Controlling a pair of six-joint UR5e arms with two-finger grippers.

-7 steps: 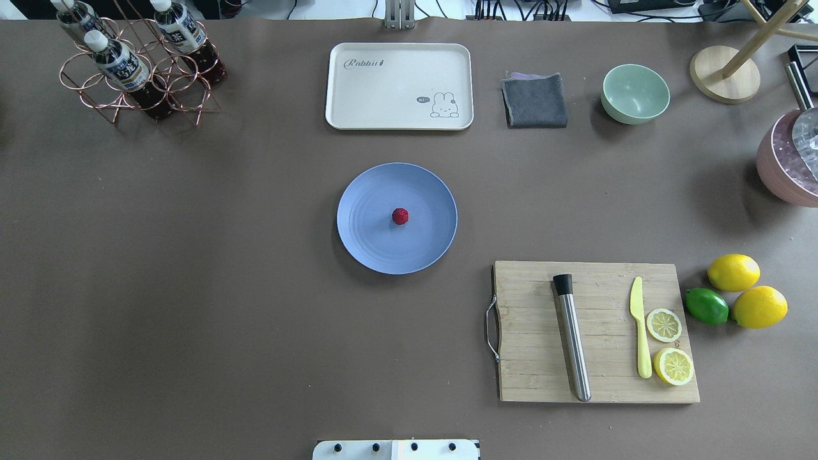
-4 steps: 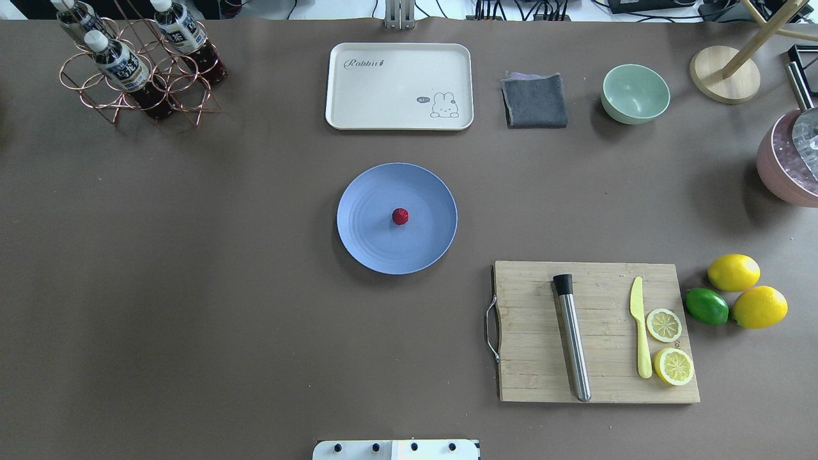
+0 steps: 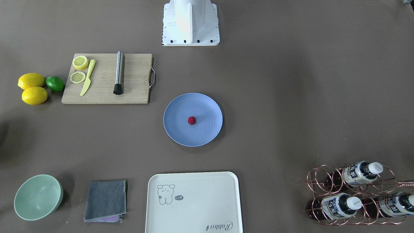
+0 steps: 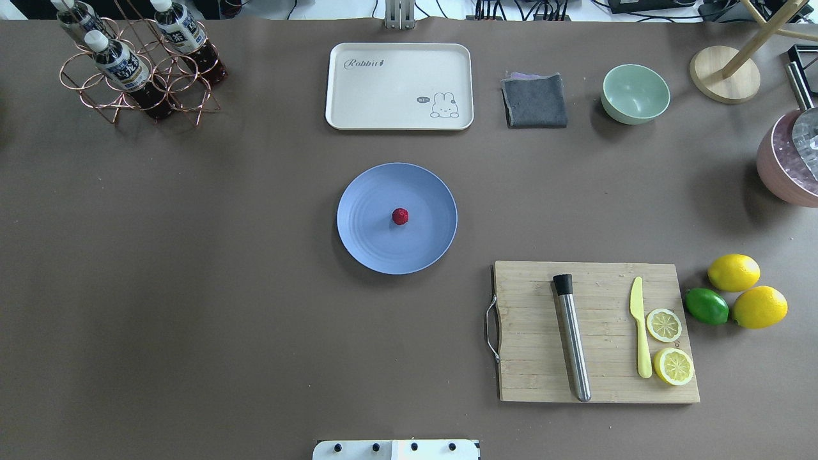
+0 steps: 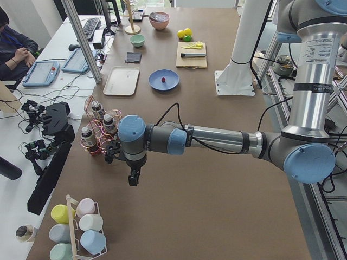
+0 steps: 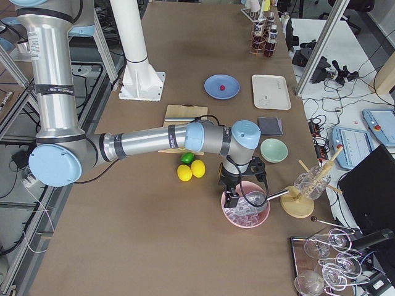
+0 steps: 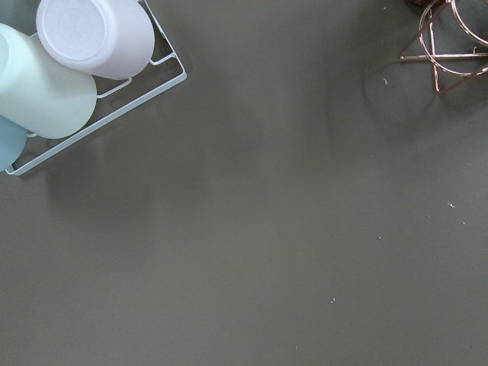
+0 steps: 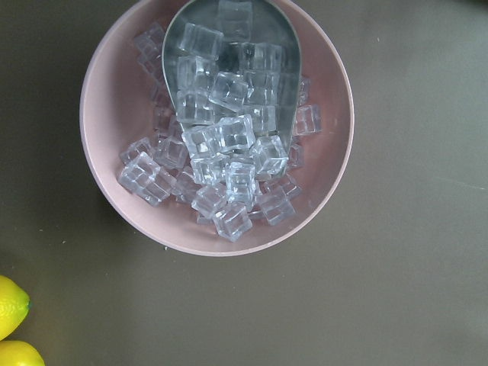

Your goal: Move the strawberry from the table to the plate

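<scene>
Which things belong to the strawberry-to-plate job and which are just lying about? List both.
Job:
strawberry, lying on the plate; table.

Lying about:
cream tray, grey cloth, green bowl, cutting board with metal rod, yellow knife and lemon halves, whole lemons, lime, racked bottles, pink ice bowl.
</scene>
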